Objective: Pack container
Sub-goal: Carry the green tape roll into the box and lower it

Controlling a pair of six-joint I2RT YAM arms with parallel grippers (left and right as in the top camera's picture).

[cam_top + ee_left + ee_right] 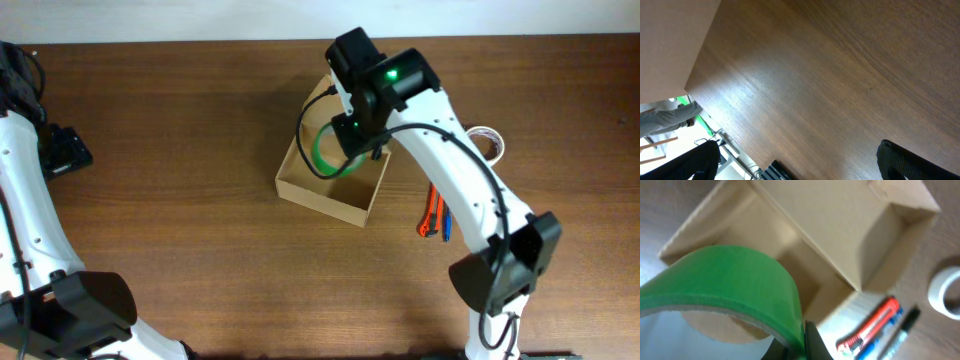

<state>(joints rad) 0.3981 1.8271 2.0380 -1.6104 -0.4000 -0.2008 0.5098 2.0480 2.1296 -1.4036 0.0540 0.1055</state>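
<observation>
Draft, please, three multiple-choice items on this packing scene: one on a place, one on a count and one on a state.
1. Where is the green tape roll?
A. over the open container
B. on the floor
C. on a shelf

2. How many tape rolls show?
A. one
B. two
C. four

3. How is the right tool?
A. wide open
B. shut on the green tape roll
C. out of view

Answers:
1 A, the right wrist view looks past the roll into the container below.
2 B, the green one plus a white tape roll.
3 B, its finger pinches the roll's rim.
</observation>
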